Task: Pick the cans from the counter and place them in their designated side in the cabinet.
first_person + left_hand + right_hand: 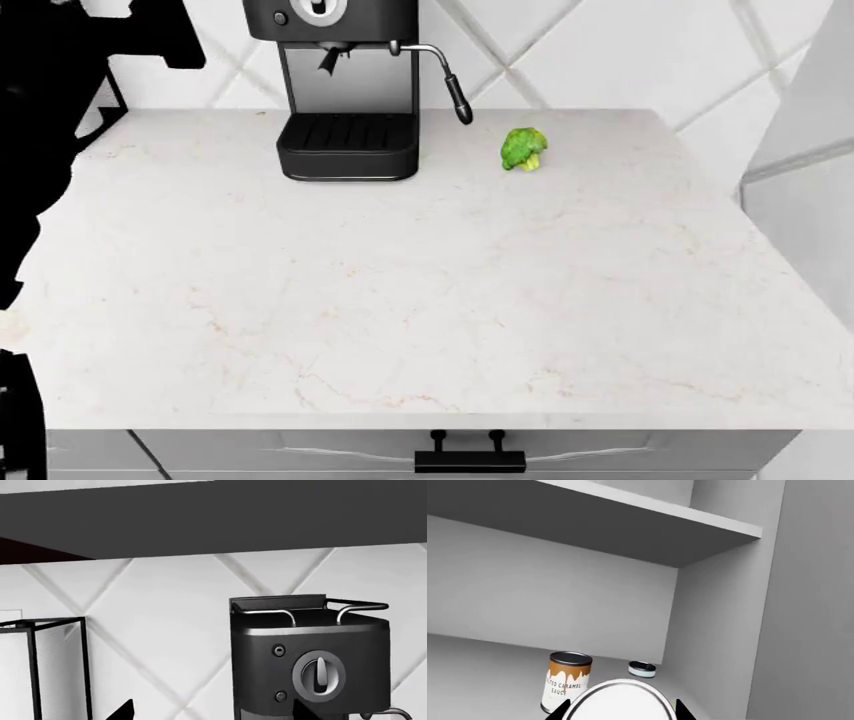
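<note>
Inside the cabinet (527, 595), per the right wrist cam, one can (566, 681) already stands upright on the shelf floor, label facing us, near the back wall. Just beside it, toward the cabinet's side wall, sits a small flat tin (642, 669). Right under the cam we see a rounded white top (619, 700) flanked by two dark tips. We judge this is the second can held in the right claw, brought in beside the first so both end up on the same side, but the grip itself is mostly cut off, so we can't tell if it's clamped or loose.

The counter (400, 300) in the head cam has no cans left on it; only the coffee machine (344, 90) at the back and a broccoli (523, 149) just beside its steam wand.

Left wrist cam looks at the coffee machine and a wire-frame box (40, 665) next to it; left claw's state can't be told either.
</note>
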{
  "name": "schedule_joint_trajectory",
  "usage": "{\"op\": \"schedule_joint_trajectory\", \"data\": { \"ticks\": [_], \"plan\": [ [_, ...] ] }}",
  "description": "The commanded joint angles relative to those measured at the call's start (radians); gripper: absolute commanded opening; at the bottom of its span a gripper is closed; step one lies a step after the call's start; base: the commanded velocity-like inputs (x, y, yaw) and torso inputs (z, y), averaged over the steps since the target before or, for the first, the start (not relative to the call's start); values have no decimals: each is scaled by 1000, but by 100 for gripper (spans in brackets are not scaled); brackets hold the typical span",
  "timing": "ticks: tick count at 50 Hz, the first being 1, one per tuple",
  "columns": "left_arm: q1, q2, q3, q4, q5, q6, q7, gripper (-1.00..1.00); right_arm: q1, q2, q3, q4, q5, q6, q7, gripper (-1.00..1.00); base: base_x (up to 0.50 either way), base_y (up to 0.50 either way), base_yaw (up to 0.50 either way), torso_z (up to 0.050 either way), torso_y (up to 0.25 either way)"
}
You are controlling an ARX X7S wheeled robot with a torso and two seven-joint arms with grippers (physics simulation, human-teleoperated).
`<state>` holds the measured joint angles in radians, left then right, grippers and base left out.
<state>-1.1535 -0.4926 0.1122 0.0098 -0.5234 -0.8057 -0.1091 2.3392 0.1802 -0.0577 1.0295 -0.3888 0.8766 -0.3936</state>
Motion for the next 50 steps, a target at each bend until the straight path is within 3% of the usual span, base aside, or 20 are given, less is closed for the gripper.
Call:
{"op": "schedule_joint_trajectory", "data": {
  "ticks": [1, 25, 40, 50],
  "plan": [
    [-110, 14, 21, -191, 83, 99, -4, 100, 17, -8, 9, 15, -39, -40, 25, -100, 0, 0, 0, 0, 0],
    [-143, -4, 24, -235, 100, 116, 1, 100, 17, -27, 12, 36, 5, -64, -3, -100, 0, -127, 0, 0, 1],
    [-277, 17, 65, -585, 212, 314, 15, 100, 17, -32, 13, 35, 20, -67, -13, -100, 0, 0, 0, 1, 1],
    [-391, 11, 102, -785, 245, 382, 100, 100, 17, -32, 13, 35, 20, -67, -13, -100, 0, 0, 0, 0, 1]
  ]
}}
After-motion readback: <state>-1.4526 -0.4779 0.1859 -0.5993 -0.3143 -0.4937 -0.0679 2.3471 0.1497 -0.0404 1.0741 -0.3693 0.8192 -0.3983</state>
